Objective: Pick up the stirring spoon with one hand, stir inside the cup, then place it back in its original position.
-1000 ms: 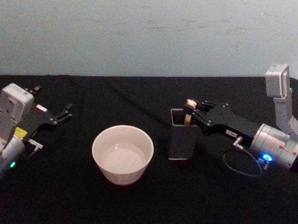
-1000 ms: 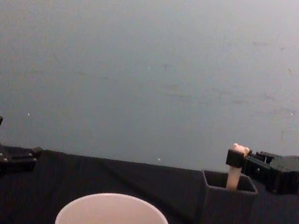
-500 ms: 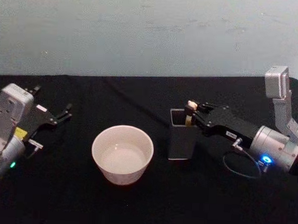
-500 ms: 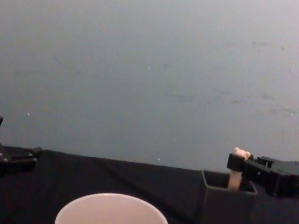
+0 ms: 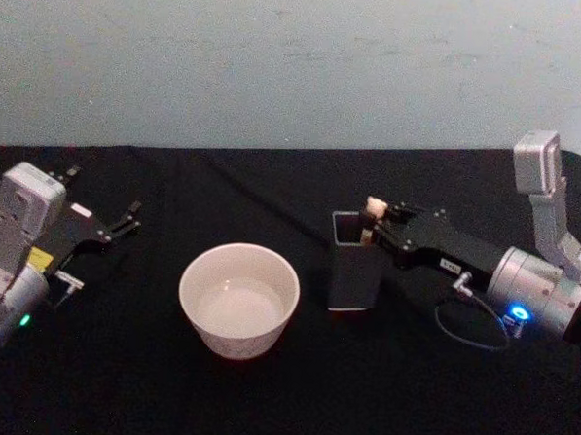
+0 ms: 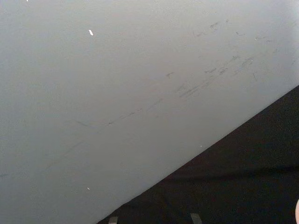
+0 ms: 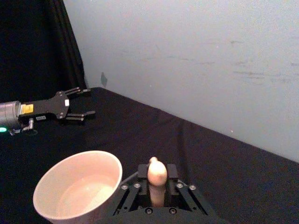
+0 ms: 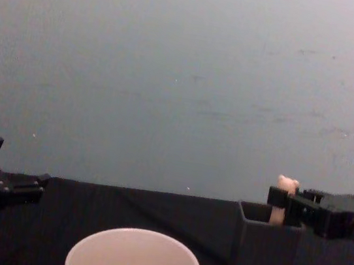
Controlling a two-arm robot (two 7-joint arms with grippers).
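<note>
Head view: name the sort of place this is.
Likely a robot test bench: a table draped in black cloth before a bare pale wall, holding just a cream-white round cup and a dark grey square holder box.

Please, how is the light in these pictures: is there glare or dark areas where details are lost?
Head view: the black tablecloth swallows shadows, and the holder box nearly merges with it; the cup stands out bright. Chest view: the wall is evenly lit, without glare. Right wrist view: the stirring spoon handle looks soft, close to the lens.

2 silver-grey cylindrical wrists, black grippers with white labels, a blue light, thin looping cable (image 5: 465, 329).
</note>
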